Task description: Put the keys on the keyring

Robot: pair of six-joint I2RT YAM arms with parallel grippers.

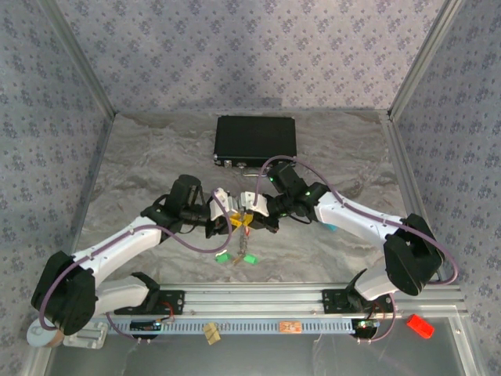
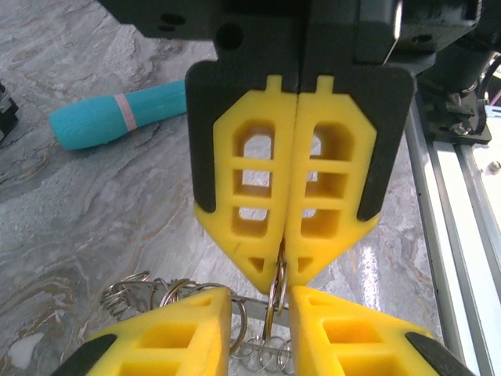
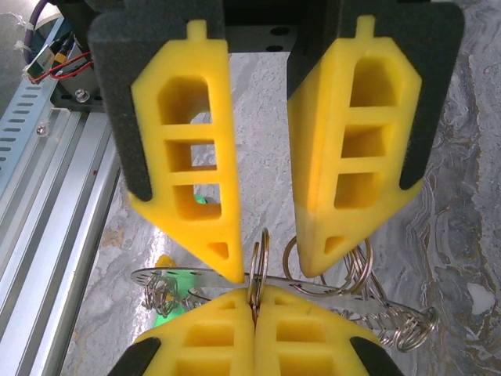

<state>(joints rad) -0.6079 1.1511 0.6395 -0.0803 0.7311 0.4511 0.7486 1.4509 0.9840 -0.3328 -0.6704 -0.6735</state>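
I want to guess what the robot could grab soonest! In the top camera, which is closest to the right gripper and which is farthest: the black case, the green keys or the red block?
1. green keys: on the table, just on the near side of the right gripper, toward the rail.
2. black case: at the back, in the middle.
3. red block: far off at the near right corner, past the rail.

case (image 1: 255, 139) — behind keyring (image 2: 275, 291) | keys (image 1: 225, 257) — before keyring | pen (image 2: 109, 117) right of keyring

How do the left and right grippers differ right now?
The right gripper is shut; the left gripper has its jaws apart. The right gripper pinches the keyring; the left gripper only straddles it, with no clear grip. Both have yellow fingers and meet tip to tip above the table.
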